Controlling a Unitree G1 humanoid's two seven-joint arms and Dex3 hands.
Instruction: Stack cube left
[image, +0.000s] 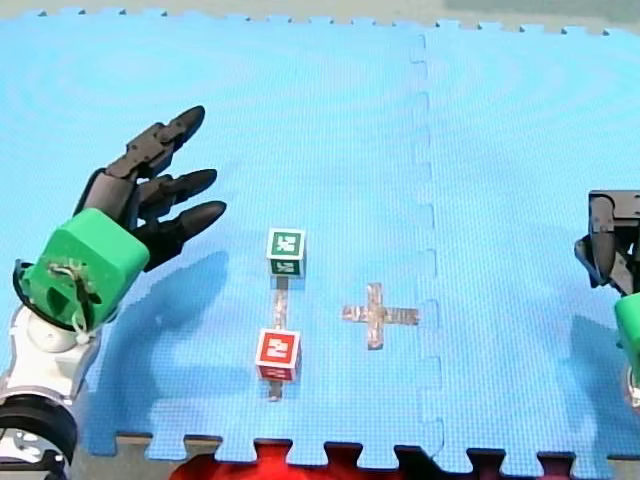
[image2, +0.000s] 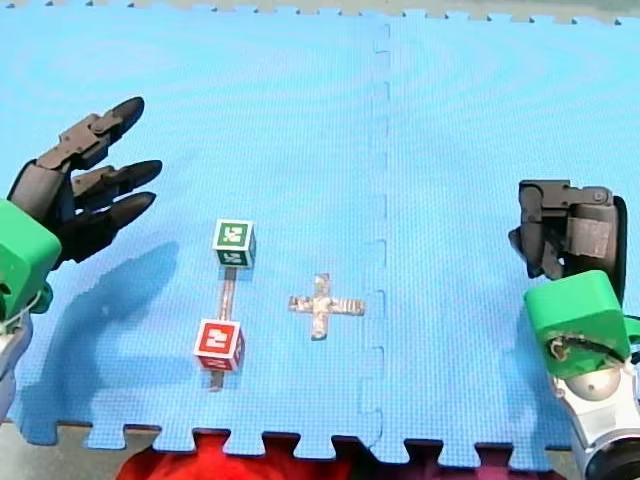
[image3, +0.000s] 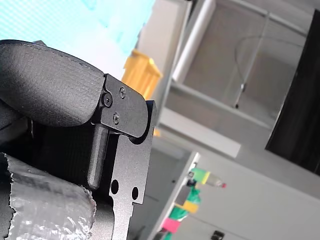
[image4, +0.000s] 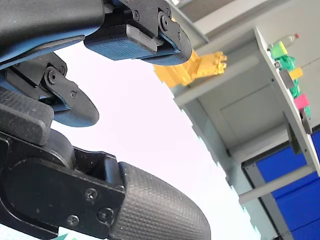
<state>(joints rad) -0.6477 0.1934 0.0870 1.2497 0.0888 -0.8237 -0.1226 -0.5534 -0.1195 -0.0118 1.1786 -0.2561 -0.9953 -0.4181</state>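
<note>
Lab: blue foam mat (image: 500, 150), taped cross (image: 378, 314)

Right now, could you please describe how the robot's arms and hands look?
Both hands are black with three segmented fingers: the left hand over the mat's left side, the right hand at its right edge, patched with grey tape. Each wrist carries a bright green block with thin wires.

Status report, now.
Left hand open, left of the cubes. Right hand shut, at right edge of blue mat. Green cube and red cube apart on mat, unstacked. Nothing between left hand and cubes.
</note>
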